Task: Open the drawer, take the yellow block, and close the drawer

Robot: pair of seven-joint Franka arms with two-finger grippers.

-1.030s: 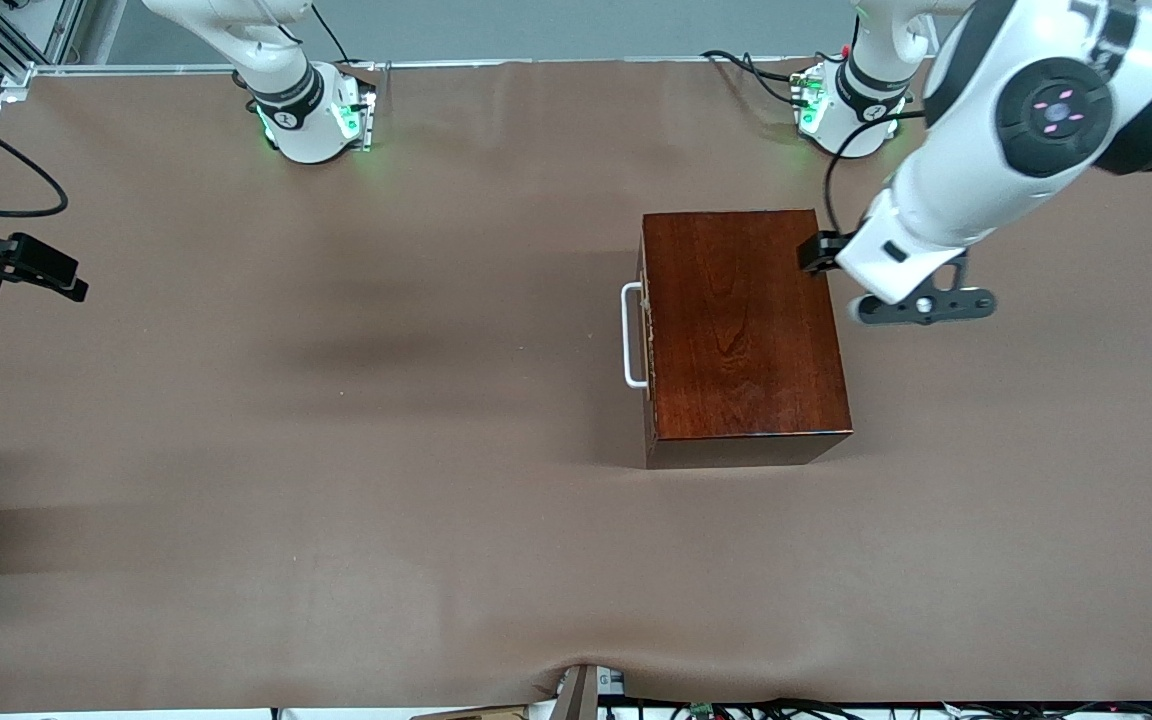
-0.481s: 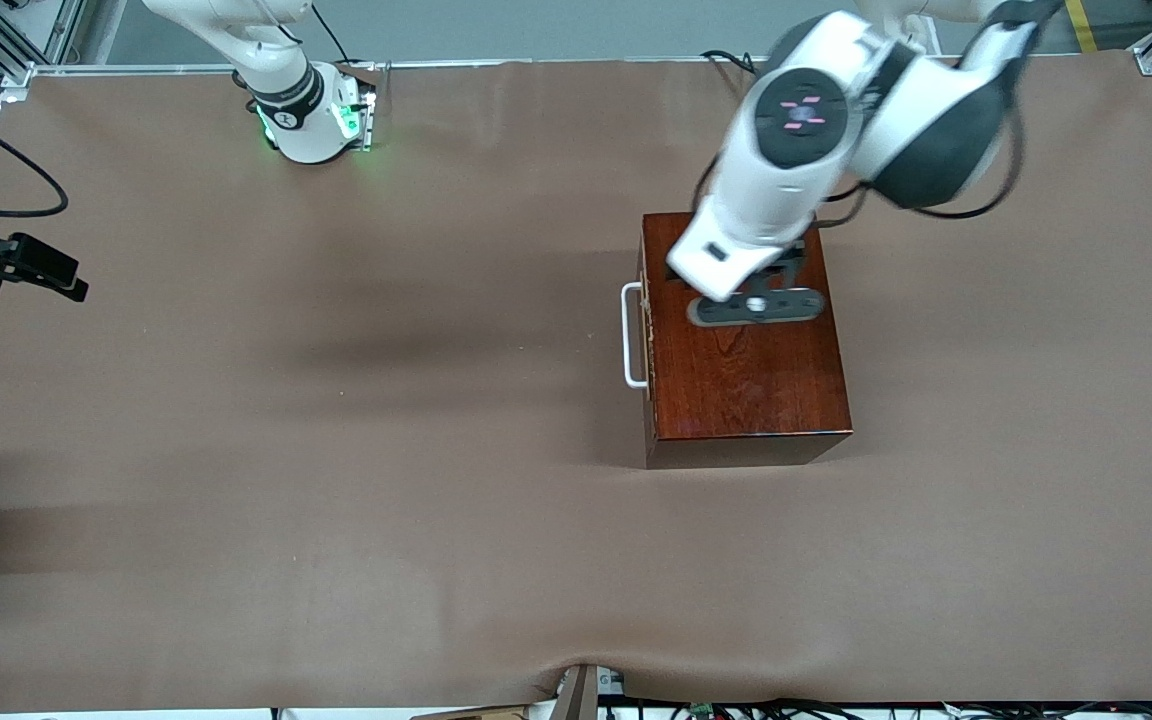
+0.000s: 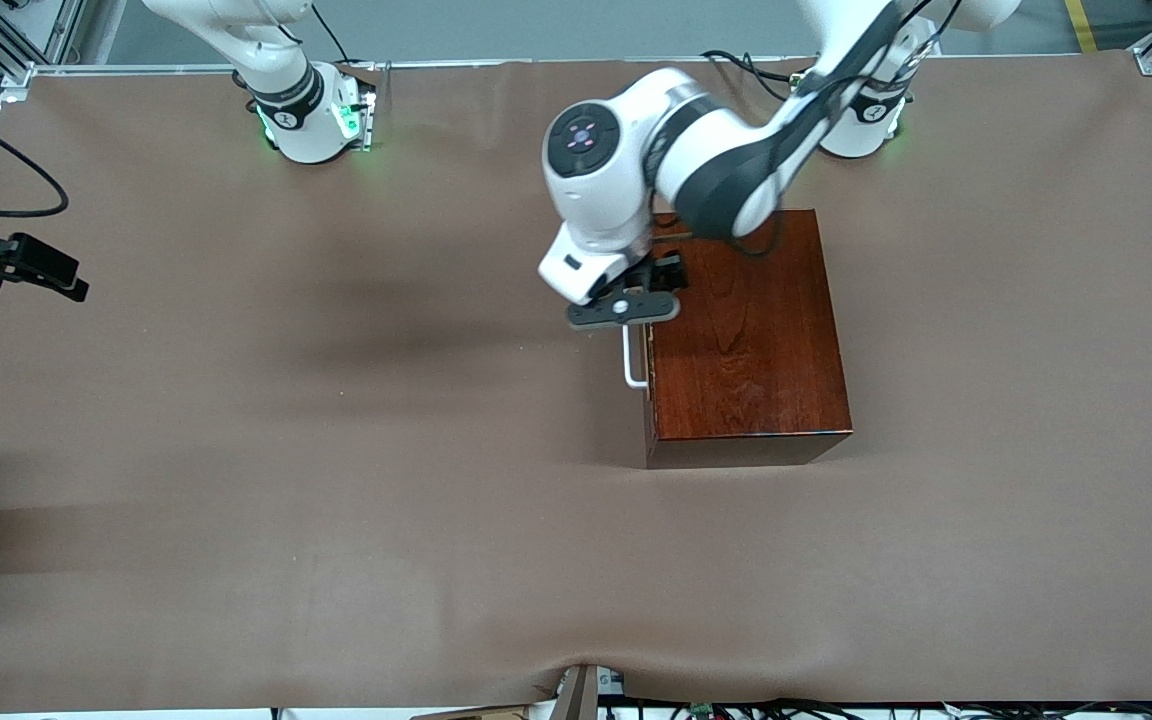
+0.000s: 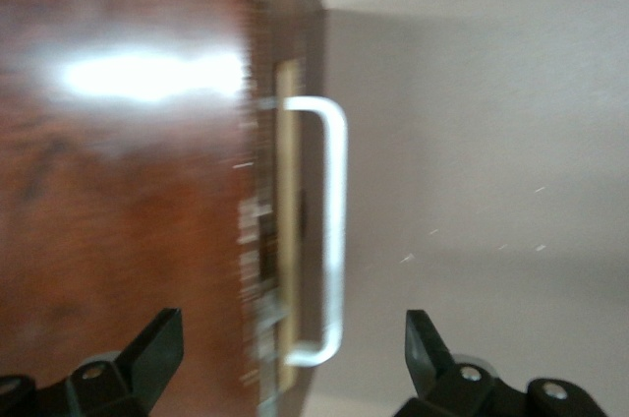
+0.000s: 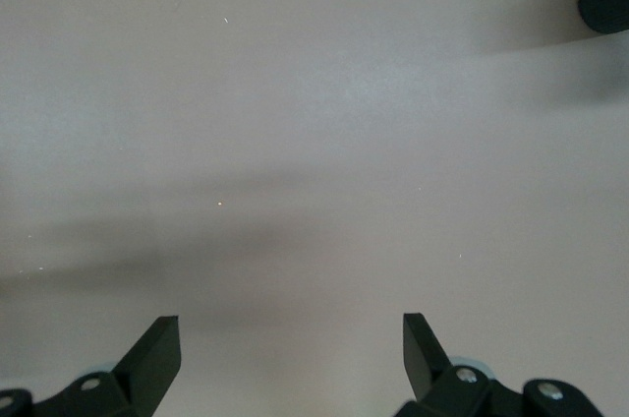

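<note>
A brown-covered table [image 3: 336, 520] fills the front view, with both robot bases along its upper edge. On it, toward the left arm's end, sits the glossy reddish-brown wooden box [image 3: 746, 340], its top catching a bright glare in the left wrist view. The drawer [image 4: 287, 230] is pushed in, only a thin pale strip of its front edge showing beside the box's side, so the yellow block cannot be seen anywhere. The left arm [image 3: 696, 160] reaches from its base across the box's upper corner, and the left gripper [image 3: 624, 310] hangs over the drawer's white handle [image 3: 633, 368], at the handle's end that lies farther from the front camera. In the left wrist view its fingers [image 4: 157, 353] stand wide apart, one over the box top and the other over bare table, with the handle between them and nothing held. The right arm waits at its own end of the table; the right gripper [image 5: 291, 358] looks down on plain table cover with its fingers spread wide and nothing between them.
</note>
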